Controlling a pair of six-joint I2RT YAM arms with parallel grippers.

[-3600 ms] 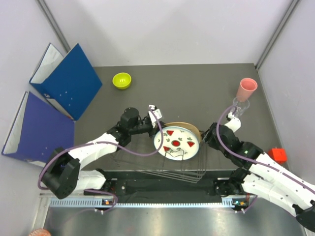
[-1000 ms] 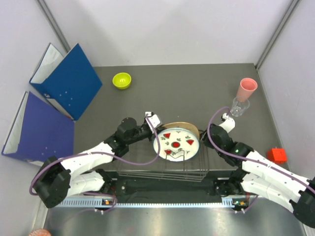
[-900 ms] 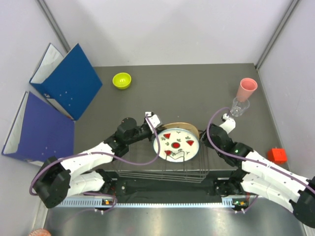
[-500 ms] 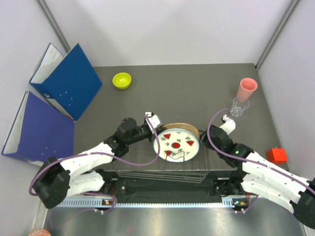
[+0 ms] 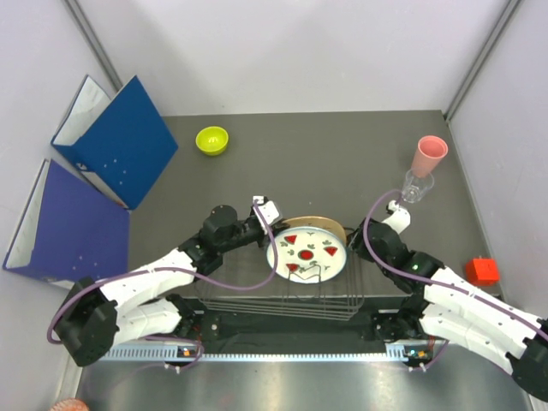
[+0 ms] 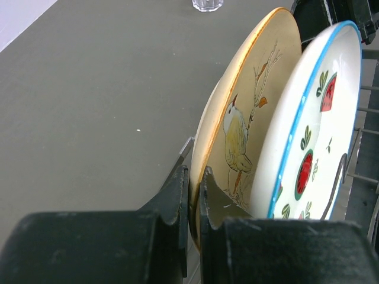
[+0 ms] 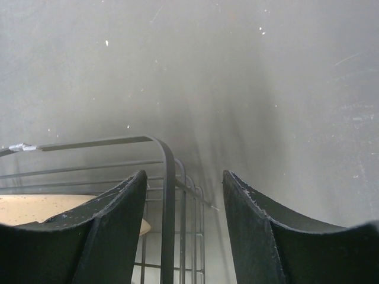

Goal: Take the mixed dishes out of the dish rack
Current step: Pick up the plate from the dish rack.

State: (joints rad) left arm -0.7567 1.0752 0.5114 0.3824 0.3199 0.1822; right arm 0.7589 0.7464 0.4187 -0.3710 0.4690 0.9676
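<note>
The black wire dish rack [image 5: 338,301] sits between my arms and holds two upright plates. The white plate with red watermelon marks [image 5: 306,250] leans in front of the pale orange-tan plate [image 5: 318,220]. In the left wrist view my left gripper [image 6: 194,177] is shut on the lower rim of the tan plate [image 6: 243,112], with the white plate [image 6: 317,136] just to the right of it. My right gripper [image 7: 185,177] hangs open over the rack's right end wires [image 7: 168,177], holding nothing. The lime-green bowl [image 5: 212,139], pink cup [image 5: 429,154] and glass tumbler [image 5: 413,187] stand on the table.
Two blue ring binders [image 5: 120,137] [image 5: 64,227] lie at the left edge. A small orange-red block [image 5: 482,271] sits at the far right. Grey walls enclose the table at the back and on both sides.
My right gripper has stayed open and shifted slightly by the rack's right end. The left gripper stays shut on the tan plate's rim; the plates have barely moved.
</note>
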